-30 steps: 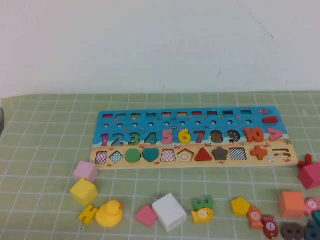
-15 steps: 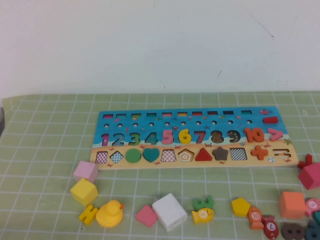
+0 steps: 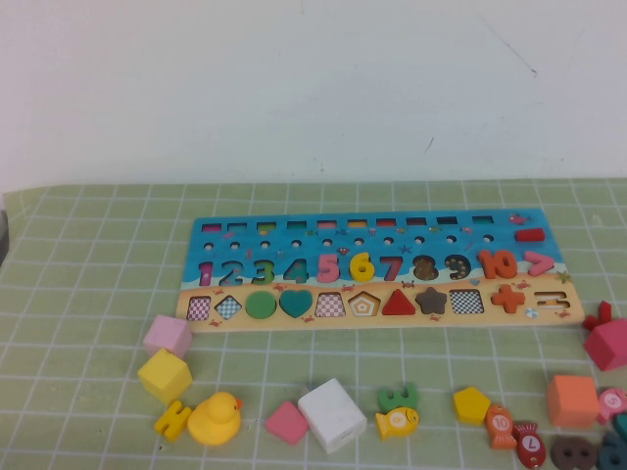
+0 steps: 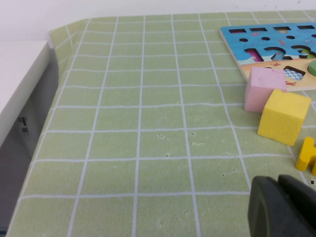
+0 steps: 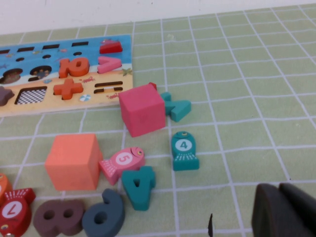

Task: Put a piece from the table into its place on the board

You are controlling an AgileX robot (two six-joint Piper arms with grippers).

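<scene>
The board lies across the middle of the green mat, with coloured numerals in its blue part. The piece, a bright yellow 6, sits in the numeral row between the pink 5 and the red 7. Neither gripper shows in the high view. My left gripper hangs shut and empty over the mat by the table's left front, short of a yellow cube and a pink cube. My right gripper is shut on nothing over the mat at the right front, near a teal fish.
Loose pieces line the front: yellow duck, white block, yellow fish, yellow pentagon, orange cube, magenta cube. In the left wrist view the mat ends at the table's left edge.
</scene>
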